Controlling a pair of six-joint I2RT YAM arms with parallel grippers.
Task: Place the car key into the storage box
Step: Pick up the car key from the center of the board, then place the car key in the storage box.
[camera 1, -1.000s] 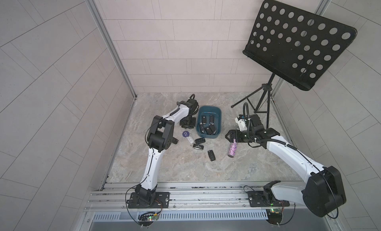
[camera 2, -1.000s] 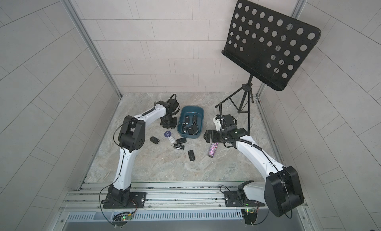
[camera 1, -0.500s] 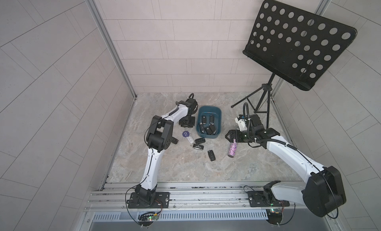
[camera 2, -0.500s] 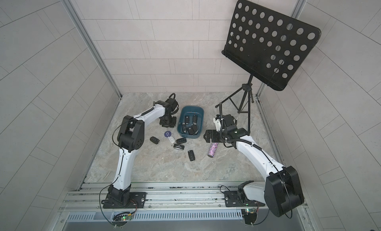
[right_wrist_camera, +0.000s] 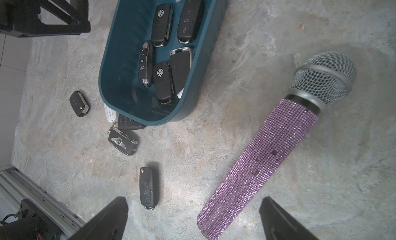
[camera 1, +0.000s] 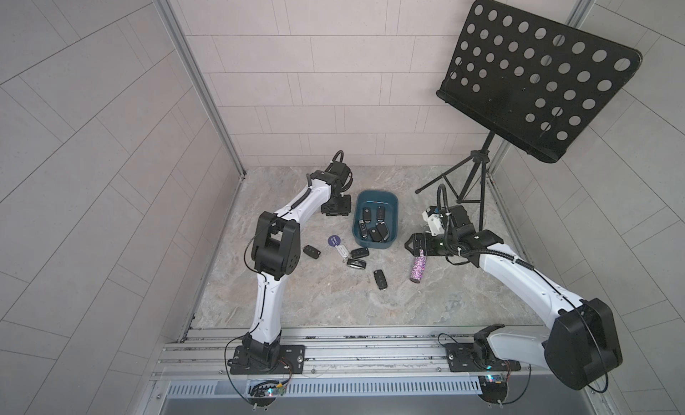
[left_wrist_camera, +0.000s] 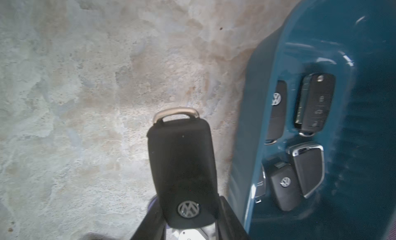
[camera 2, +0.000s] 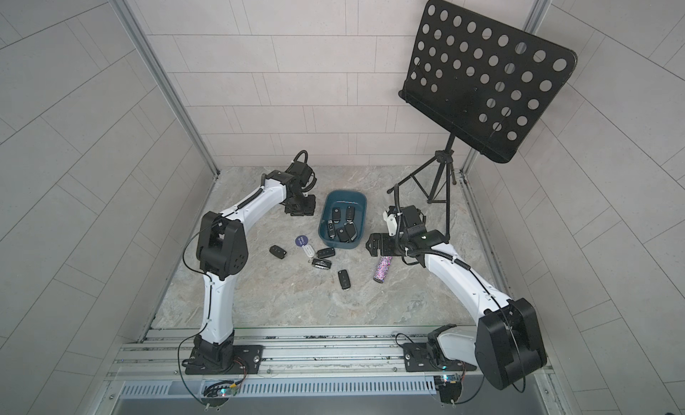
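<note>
A black car key [left_wrist_camera: 182, 170] with a VW badge and a metal loop sticks out from between the fingers of my left gripper [left_wrist_camera: 188, 215], which is shut on it. The key hangs over the stone floor, just outside the long wall of the dark teal storage box [left_wrist_camera: 257, 99]. In both top views the left gripper [camera 1: 335, 206] [camera 2: 300, 205] sits beside the box [camera 1: 374, 193] [camera 2: 346, 192], which holds several black keys [right_wrist_camera: 162, 22]. My right gripper [right_wrist_camera: 194, 203] [camera 1: 413, 244] is open and holds nothing; it hovers over the floor on the box's other side.
Other keys lie loose on the floor [camera 1: 311, 252] [camera 1: 356, 263] [camera 1: 380, 279], near a round purple tag [camera 1: 334, 241]. A purple glitter microphone [camera 1: 417, 269] [right_wrist_camera: 267, 151] lies below the right gripper. A black music stand [camera 1: 533, 79] stands at the back right.
The left arm's elbow has shifted slightly to the left. The left gripper stays beside the box with the key in it. The right arm has not moved.
</note>
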